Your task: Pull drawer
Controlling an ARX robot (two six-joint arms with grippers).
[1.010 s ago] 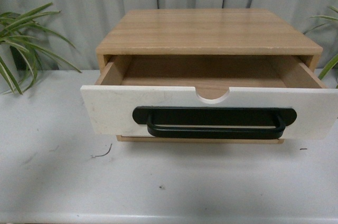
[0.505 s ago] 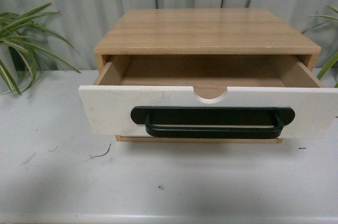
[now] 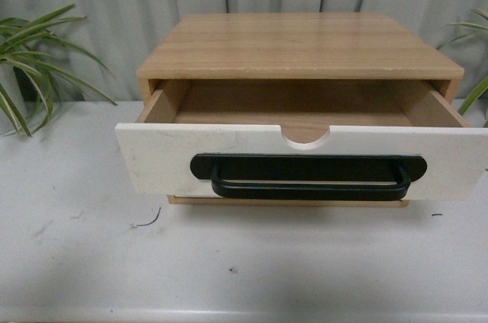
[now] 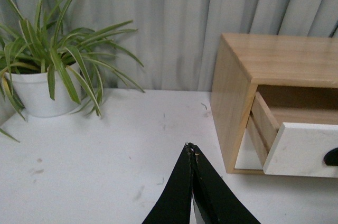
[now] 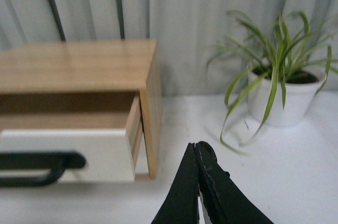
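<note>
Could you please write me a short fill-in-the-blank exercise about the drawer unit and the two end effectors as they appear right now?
1. The drawer stands pulled ____ of the wooden cabinet.
2. The bar handle on its white front is ____ in colour.
3. The left end effector has its jaws ____ and holds nothing.
4. Beyond the right end effector a potted ____ stands on the table.

Missing words: out; black; shut; plant

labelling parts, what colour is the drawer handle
Black, on the white drawer front; the handle shows best in the front view.
</note>
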